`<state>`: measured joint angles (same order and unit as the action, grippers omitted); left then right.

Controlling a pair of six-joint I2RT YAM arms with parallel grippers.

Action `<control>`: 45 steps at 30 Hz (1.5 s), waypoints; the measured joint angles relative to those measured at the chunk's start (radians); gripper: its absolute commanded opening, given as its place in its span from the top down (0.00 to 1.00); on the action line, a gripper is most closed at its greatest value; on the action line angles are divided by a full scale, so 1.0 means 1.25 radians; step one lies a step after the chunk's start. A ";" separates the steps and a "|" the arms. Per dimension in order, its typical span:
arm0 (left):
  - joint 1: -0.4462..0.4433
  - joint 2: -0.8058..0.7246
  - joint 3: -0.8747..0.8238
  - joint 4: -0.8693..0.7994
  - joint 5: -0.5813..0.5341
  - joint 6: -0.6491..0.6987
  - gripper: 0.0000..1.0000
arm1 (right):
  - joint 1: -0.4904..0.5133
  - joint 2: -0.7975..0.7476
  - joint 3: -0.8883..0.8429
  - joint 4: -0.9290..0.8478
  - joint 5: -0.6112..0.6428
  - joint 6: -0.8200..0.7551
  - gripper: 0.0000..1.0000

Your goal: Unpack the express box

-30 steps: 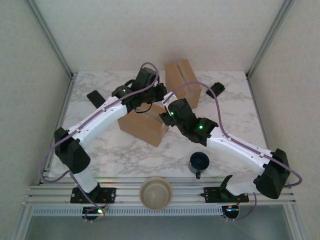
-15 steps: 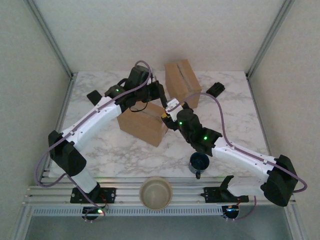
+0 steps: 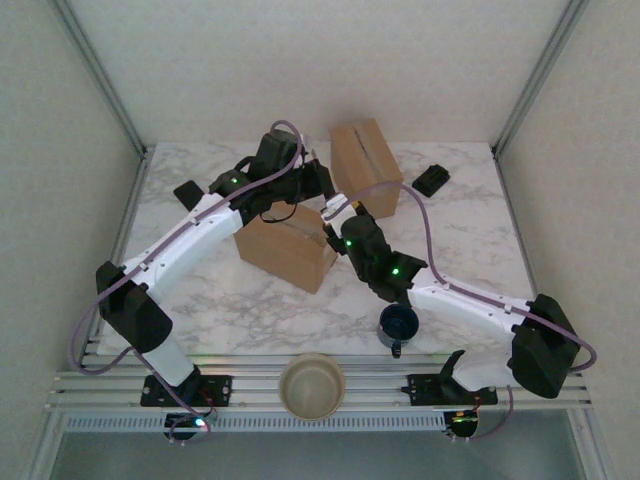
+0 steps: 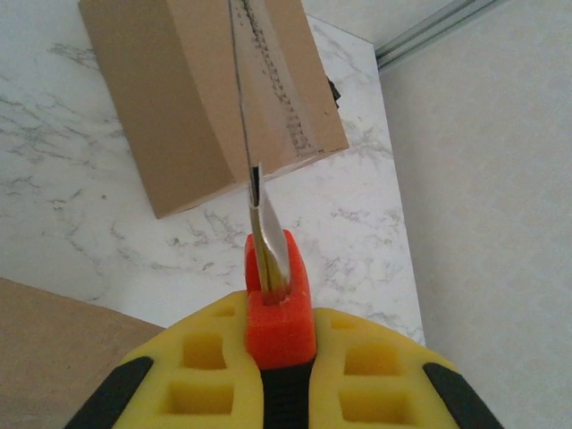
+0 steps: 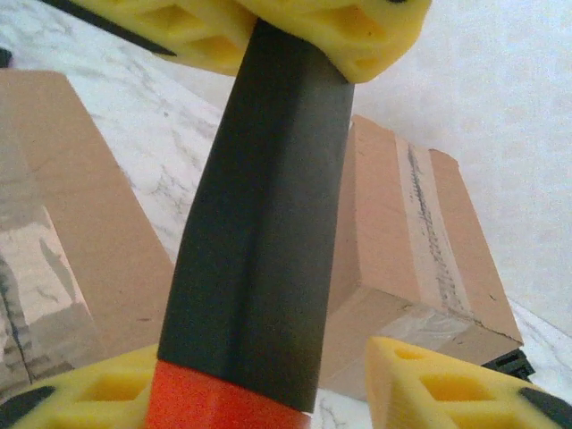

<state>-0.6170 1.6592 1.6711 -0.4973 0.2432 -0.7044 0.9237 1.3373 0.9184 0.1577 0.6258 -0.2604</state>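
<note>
At the near edge sits a round, smooth bowl [image 3: 311, 386], pale like sand. Just past it stands a dark blue mug [image 3: 398, 323] on the table [image 3: 250, 310], which is white stone with grey veins. Next comes the near box [image 3: 285, 250], plain brown cardboard with flat sides and sharp corners; the right wrist view shows shiny tape on it. Above its far edge the two arms meet. The left gripper [image 4: 279, 335] has yellow fingers [image 4: 201, 353] with square holes in them. They are squeezed tight on a knife [image 4: 277, 290], which has a bright orange block with a thin, flat metal blade [image 4: 261, 214] sticking out toward the far box [image 4: 179, 98]. The right gripper [image 5: 255, 386] has the same yellow fingers [image 5: 420, 375], and they stand about half open. A long dark grey bar [image 5: 259, 206] with an orange end lies between them, close against one finger, with a gap to the other. Its top runs up under the left gripper's fingers. The bar is part of the knife. The far box is brown cardboard too, near the back of the table, with a strip of tape down its top and a rough line along the tape. Right of it lies a small black thing [image 3: 432, 180]
</note>
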 measured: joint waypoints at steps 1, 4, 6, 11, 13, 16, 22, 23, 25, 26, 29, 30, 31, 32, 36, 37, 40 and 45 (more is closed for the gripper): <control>0.000 0.000 0.000 0.002 0.000 -0.001 1.00 | 0.002 0.001 0.000 0.006 0.005 -0.004 0.57; 0.000 0.000 0.000 0.009 0.000 -0.006 1.00 | 0.003 0.002 0.000 0.017 0.015 -0.013 0.57; 0.000 0.000 0.000 0.012 0.000 -0.006 1.00 | 0.003 0.002 0.001 0.019 0.021 -0.015 0.51; 0.000 0.000 0.000 0.001 0.000 -0.005 1.00 | 0.003 0.002 0.018 0.020 0.029 -0.027 0.35; 0.000 0.000 0.000 -0.001 0.000 -0.005 1.00 | 0.003 0.002 0.027 0.020 0.029 -0.029 0.35; 0.000 0.000 0.000 -0.001 0.000 -0.006 1.00 | 0.003 0.002 0.031 0.019 0.029 -0.030 0.42; 0.000 0.000 0.002 0.012 0.003 -0.010 1.00 | 0.009 0.012 0.048 0.002 0.030 -0.035 0.64; 0.000 0.000 0.002 0.016 0.003 -0.012 1.00 | 0.009 0.016 0.051 0.002 0.030 -0.037 0.70; 0.000 0.000 0.002 0.021 -0.001 -0.018 1.00 | 0.012 0.026 0.057 0.004 0.044 -0.034 0.84; 0.000 0.000 0.002 0.021 -0.003 -0.025 1.00 | 0.012 0.028 0.059 0.005 0.049 -0.037 0.91; 0.002 0.000 0.002 0.024 -0.004 -0.026 0.56 | 0.015 0.031 0.064 0.002 0.059 -0.038 1.00; 0.002 0.000 0.001 0.024 -0.002 -0.020 0.46 | 0.015 0.031 0.067 0.001 0.066 -0.035 1.00; 0.003 -0.004 -0.004 0.024 0.002 -0.013 0.37 | 0.012 0.031 0.069 0.002 0.066 -0.032 1.00; 0.004 -0.009 -0.010 0.026 -0.002 -0.005 0.30 | 0.011 0.028 0.070 0.002 0.066 -0.030 1.00; 0.010 -0.067 -0.074 0.052 -0.006 0.045 0.12 | -0.001 -0.014 0.080 -0.048 0.010 0.016 1.00; 0.009 -0.090 -0.096 0.063 -0.007 0.055 0.09 | -0.018 -0.033 0.084 -0.077 -0.032 0.039 1.00; 0.008 -0.203 -0.181 0.117 -0.006 0.108 0.07 | -0.130 -0.097 0.100 -0.170 -0.218 0.133 1.00; 0.008 -0.359 -0.298 0.254 0.017 0.204 0.06 | -0.356 -0.153 0.162 -0.266 -0.611 0.296 1.00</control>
<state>-0.6067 1.2102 1.2984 -0.1799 0.2642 -0.4500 0.4782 1.1458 1.1213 -0.1749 -0.1383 0.1097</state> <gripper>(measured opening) 0.926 0.214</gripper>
